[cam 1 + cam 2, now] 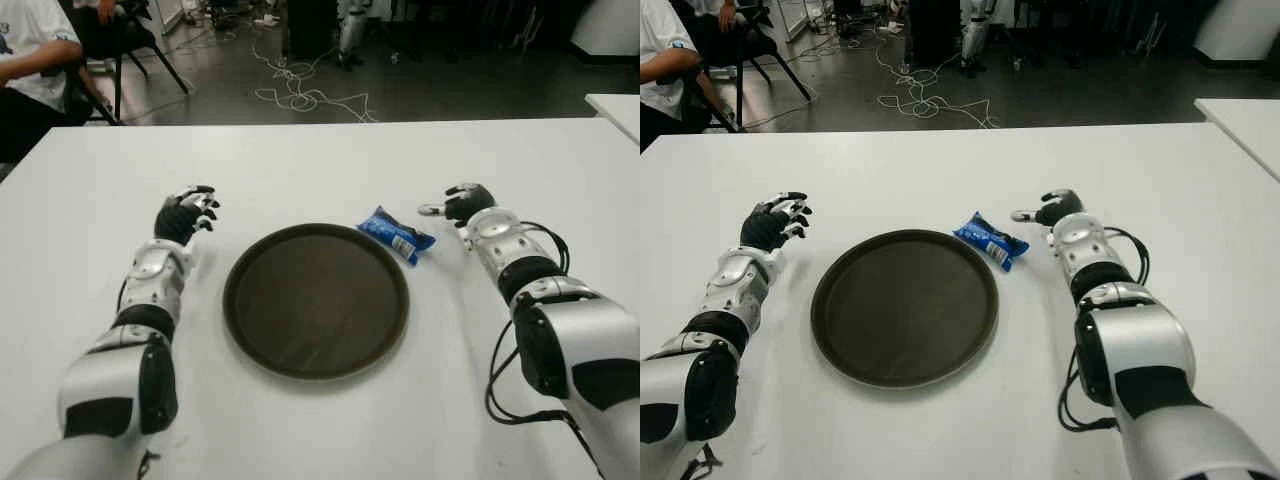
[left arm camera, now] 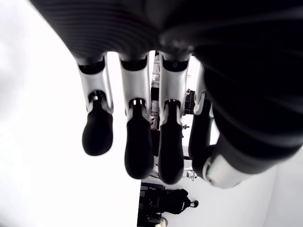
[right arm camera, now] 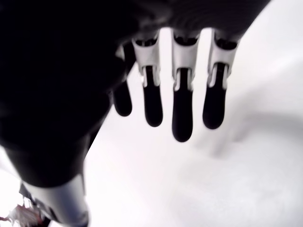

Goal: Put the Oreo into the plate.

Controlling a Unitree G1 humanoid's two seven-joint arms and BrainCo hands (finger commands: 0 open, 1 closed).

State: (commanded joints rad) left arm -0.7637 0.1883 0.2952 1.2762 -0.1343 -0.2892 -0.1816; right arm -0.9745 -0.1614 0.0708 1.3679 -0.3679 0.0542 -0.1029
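Left eye view: the blue Oreo pack (image 1: pixel 396 234) lies on the white surface (image 1: pixel 320 160), just outside the dark round plate (image 1: pixel 316 300) at its 2 o'clock rim. Right hand (image 1: pixel 462 204) sits at 3 o'clock of the pack, fingers (image 3: pixel 182 118) extended, holding nothing. Left hand (image 1: pixel 185 215) shows at 9 o'clock of the plate, fingers (image 2: pixel 137 151) relaxed, empty.

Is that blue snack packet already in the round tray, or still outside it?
Outside. The Oreo packet lies on the white table, just off the plate's far right rim, nearest the open right hand.
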